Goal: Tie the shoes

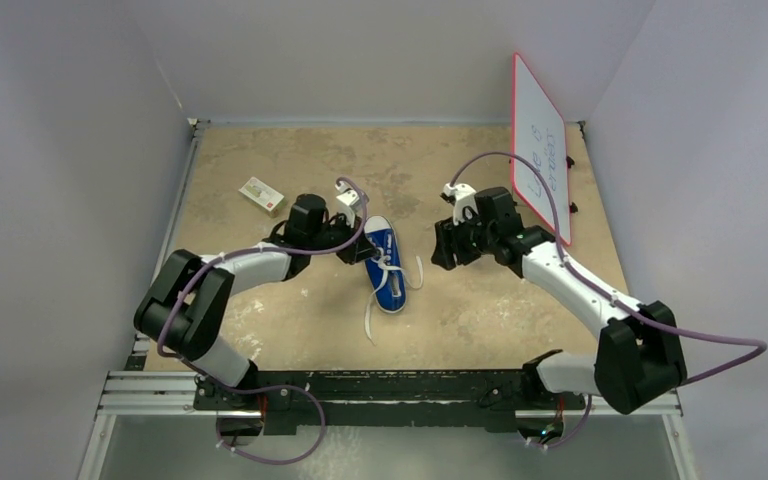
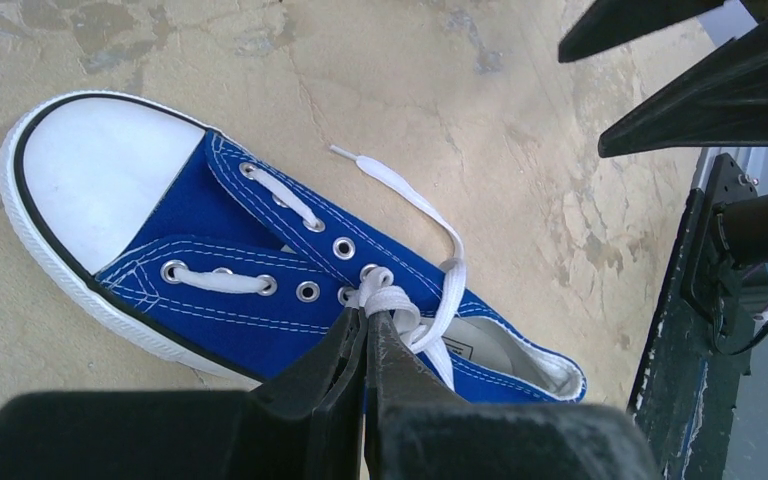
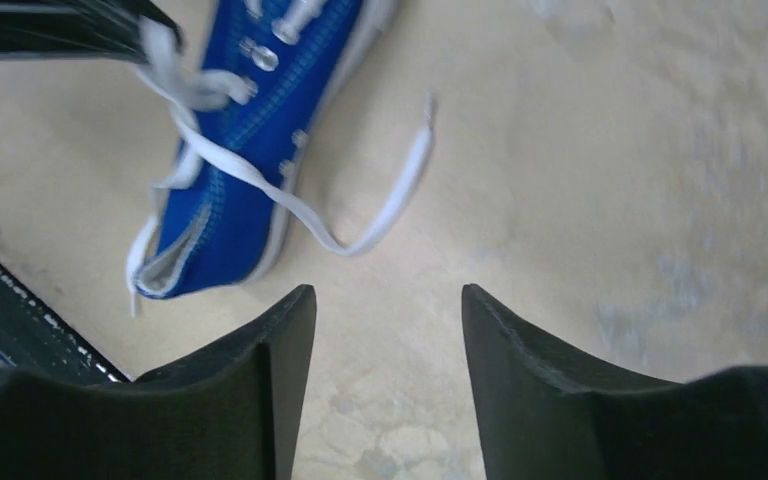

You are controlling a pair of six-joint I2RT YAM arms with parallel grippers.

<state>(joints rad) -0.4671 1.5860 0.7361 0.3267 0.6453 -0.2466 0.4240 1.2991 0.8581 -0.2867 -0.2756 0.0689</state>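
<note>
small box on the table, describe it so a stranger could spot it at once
On the tan table, look toward the far left, up and left of the blue sneaker. The small box lies flat there alone: pale with a red end, far smaller than the upright whiteboard on the right.

One blue sneaker point(image 1: 385, 268) lies on the one bench point(image 1: 490, 315), directly under the left hand point(image 2: 365, 318). Its white laces point(image 2: 412, 205) show two loose ends, one trailing toward the right hand point(image 3: 388, 300) and one nearer than the left hand. One white-and-red box point(image 1: 261, 195) sits beyond the left hand. One red-edged whiteboard point(image 1: 540, 150) stands beyond the right hand. There are two arms and two hands.
</note>
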